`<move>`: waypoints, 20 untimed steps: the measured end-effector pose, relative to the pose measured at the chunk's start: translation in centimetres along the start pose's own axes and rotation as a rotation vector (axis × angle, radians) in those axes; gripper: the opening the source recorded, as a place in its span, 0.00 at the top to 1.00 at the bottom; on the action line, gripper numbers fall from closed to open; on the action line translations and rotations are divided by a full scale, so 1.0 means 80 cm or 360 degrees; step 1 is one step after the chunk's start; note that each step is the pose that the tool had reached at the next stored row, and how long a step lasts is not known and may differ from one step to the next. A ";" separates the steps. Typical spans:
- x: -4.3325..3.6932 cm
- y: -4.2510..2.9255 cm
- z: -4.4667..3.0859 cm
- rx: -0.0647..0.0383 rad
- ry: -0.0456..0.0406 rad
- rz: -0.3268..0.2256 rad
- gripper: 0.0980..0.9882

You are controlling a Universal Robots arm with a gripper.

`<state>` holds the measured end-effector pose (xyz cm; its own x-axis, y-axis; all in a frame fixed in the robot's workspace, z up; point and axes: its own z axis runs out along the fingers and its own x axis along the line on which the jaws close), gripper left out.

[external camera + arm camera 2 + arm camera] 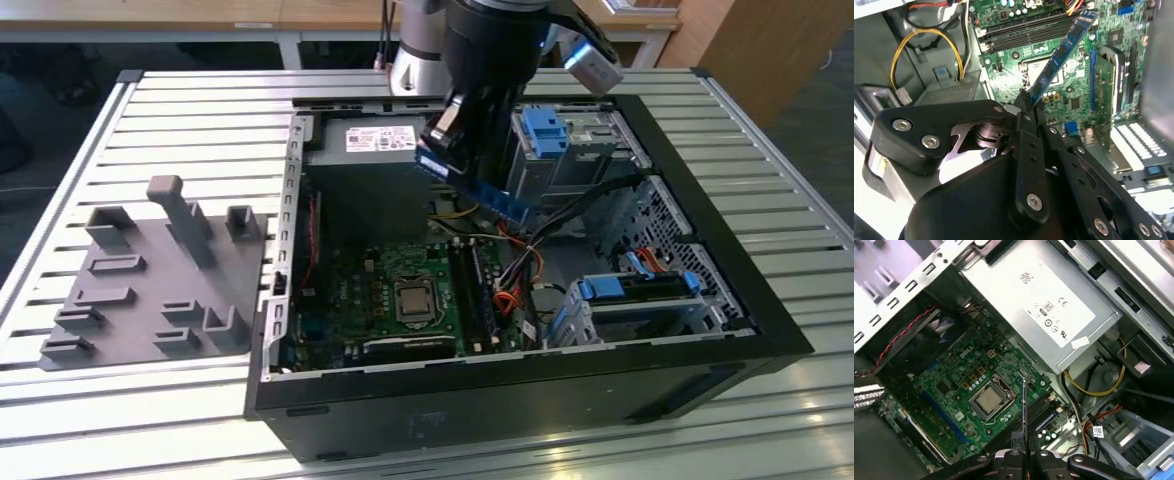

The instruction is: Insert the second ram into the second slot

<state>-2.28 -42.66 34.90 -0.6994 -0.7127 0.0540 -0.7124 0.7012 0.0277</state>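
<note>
The claw [1025, 104] is clamped near the middle of the memory stick [1061, 52], which juts out slanted from between its fingertips. In the exterior view the memory stick [481, 190] hangs in the upper middle of the frame, over the open computer case [534, 410]. It is clear of the green board [380, 300] and the long black slots [474, 295], which lie just right of the processor socket [411, 298].
</note>
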 end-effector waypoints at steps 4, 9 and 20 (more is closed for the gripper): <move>0.000 -0.0001 0.0041 -0.0005 -0.0002 0.0111 0.95; -0.001 -0.0003 0.0098 -0.0012 -0.0006 0.0246 0.95; 0.013 -0.0133 0.0118 -0.0017 -0.0009 0.0281 0.95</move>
<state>-2.28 -44.14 33.98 -0.8139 -0.5786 0.0533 -0.5779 0.8156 0.0290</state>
